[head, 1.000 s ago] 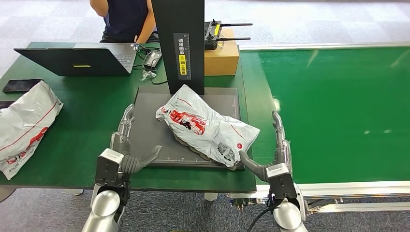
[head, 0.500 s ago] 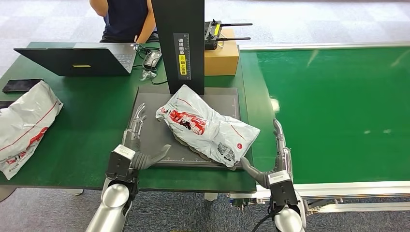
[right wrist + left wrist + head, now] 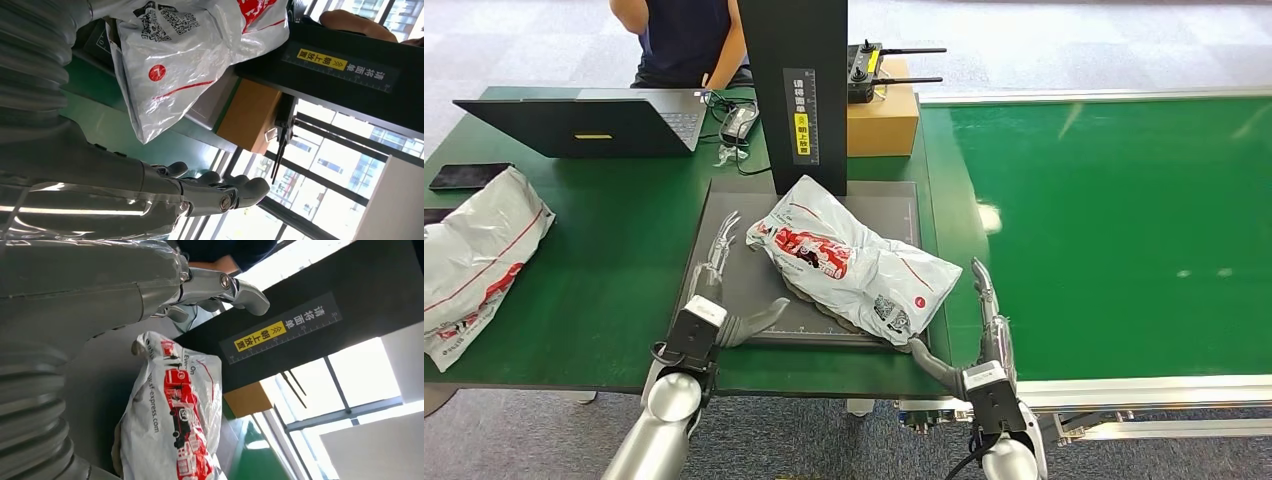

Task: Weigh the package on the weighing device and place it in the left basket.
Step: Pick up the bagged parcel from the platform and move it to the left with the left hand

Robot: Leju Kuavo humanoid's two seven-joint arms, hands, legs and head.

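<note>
1. Package: we find it lying flat on the scale platform, presumably for weighing.
2. Long axis: diagonal, from the black column toward the near right corner.
3. Left robot hand and right robot hand: both released, flanking the package; contact unclear to us.

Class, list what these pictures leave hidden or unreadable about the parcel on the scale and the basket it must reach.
- Scale reading: no display visible on the weighing platform, head view.
- Left basket: lies beyond every frame's edges.
- Package underside: hidden against the platform.
- Package QR label: too small to read, head view.
</note>
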